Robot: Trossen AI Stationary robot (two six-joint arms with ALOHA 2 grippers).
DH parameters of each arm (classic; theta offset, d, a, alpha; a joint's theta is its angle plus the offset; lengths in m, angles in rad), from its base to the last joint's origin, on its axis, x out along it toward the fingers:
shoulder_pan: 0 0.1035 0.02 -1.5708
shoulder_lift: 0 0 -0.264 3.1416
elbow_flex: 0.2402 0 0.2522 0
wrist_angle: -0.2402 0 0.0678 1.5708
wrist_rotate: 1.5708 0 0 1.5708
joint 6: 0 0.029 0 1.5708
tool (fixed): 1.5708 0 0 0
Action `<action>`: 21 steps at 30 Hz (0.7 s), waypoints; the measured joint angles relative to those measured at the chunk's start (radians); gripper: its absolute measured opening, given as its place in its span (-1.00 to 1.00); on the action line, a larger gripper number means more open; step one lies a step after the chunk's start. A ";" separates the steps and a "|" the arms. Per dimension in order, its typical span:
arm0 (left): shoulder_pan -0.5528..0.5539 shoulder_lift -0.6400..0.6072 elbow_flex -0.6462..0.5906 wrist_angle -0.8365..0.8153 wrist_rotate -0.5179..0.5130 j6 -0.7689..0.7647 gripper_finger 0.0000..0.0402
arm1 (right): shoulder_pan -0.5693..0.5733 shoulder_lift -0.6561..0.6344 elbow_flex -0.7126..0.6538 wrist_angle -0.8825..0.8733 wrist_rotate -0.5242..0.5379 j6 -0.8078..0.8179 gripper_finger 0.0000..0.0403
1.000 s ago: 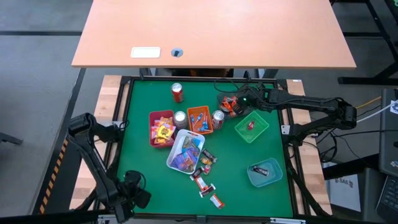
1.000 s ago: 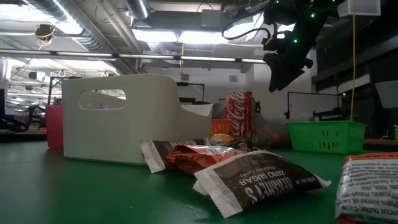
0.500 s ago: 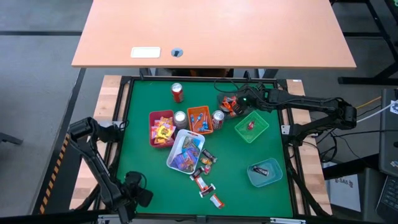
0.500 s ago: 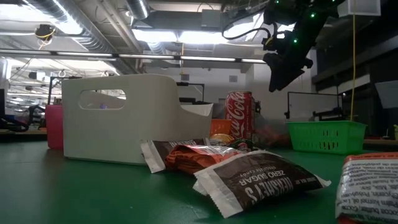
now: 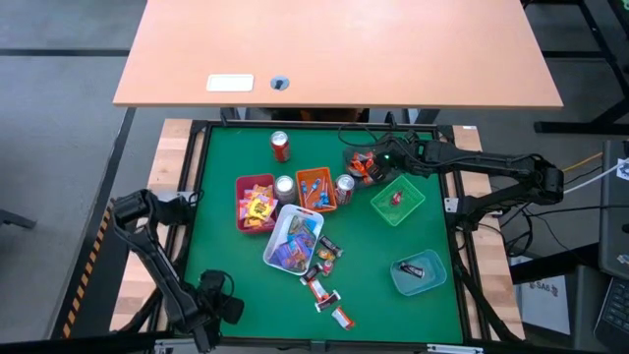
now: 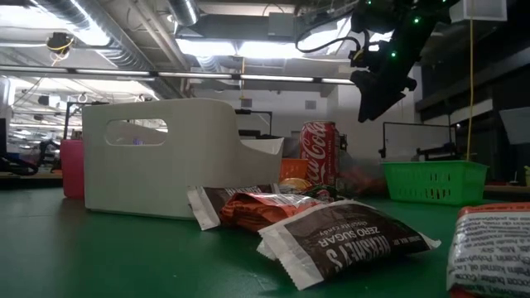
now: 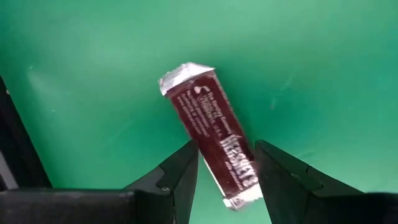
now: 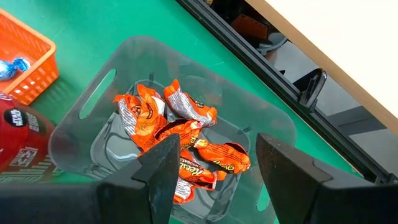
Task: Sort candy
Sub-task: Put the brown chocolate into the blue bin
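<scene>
Left gripper point(image 7: 225, 177): at the near left corner of the green table point(image 5: 226, 265); fingers apart, a dark brown Hershey's bar point(image 7: 214, 137) sits between the tips in the left wrist view; whether the fingers touch it cannot be told from the pictures
Right gripper point(image 8: 216, 163): raised above the far right part of the table, over the clear tray point(image 8: 186, 74); fingers part open, nothing held
Clear tray: holds several orange Reese's candies point(image 8: 180, 134); in the high view it sits just beside the far edge of the green basket point(image 5: 398, 201)
Green basket: right of centre, one small red candy inside point(image 5: 396, 198)
Orange tray point(image 5: 316, 188): centre, holds blue-wrapped pieces; silver-topped cans stand on either side of it point(image 5: 285, 187) point(image 5: 344, 187)
Red tray point(image 5: 256, 204): left of centre, holds yellow and orange candy
White bin point(image 5: 292, 239): tilted, near centre, mixed candy inside
Loose candy point(image 5: 322, 251): scattered on the table from beside the white bin toward the near edge point(image 5: 341, 317)
Teal tray point(image 5: 418, 272): near right, one dark bar inside
Red can point(image 5: 280, 146): upright at the far side, apart from the trays
Low view: brown Hershey's Zero Sugar packet point(image 6: 348, 236) lies close, white bin behind it
</scene>
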State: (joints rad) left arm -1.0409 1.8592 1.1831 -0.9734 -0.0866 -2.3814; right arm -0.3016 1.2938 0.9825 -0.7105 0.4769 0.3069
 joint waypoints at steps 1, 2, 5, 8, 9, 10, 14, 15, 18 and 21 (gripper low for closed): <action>0.000 0.011 0.000 0.003 0.000 0.000 -0.27 | 0.000 0.000 0.000 0.000 0.000 0.000 0.04; 0.000 0.019 0.000 0.004 0.000 0.000 -0.27 | 0.000 0.000 0.000 0.000 0.000 0.000 0.04; 0.000 0.039 0.002 0.007 -0.002 0.000 -0.27 | 0.000 0.000 0.000 0.000 -0.004 0.000 0.04; 0.000 0.050 0.004 0.011 0.005 0.001 -0.27 | 0.000 0.000 0.000 0.000 -0.027 0.000 0.04; 0.000 0.054 0.005 0.011 0.015 0.004 -0.27 | 0.000 0.000 0.000 0.000 -0.033 0.001 0.04; 0.000 0.055 0.005 0.010 0.025 0.009 -0.27 | 0.000 0.000 0.000 0.000 -0.041 0.001 0.04; -0.002 0.057 0.004 0.010 0.033 0.037 -0.29 | 0.000 0.000 0.000 0.000 -0.051 0.001 0.04; -0.002 0.057 0.003 0.010 0.033 0.039 -0.31 | 0.000 0.000 0.000 -0.001 -0.052 0.001 0.04; -0.002 0.057 0.003 0.011 0.032 0.065 -0.41 | 0.000 0.000 0.000 -0.001 -0.052 0.000 0.04; 0.000 0.058 0.003 0.011 0.017 0.087 -0.55 | 0.000 0.000 0.000 -0.002 -0.052 0.000 0.04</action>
State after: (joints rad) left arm -1.0407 1.9169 1.1858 -0.9627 -0.0694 -2.2942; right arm -0.3012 1.2938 0.9825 -0.7128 0.4252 0.3073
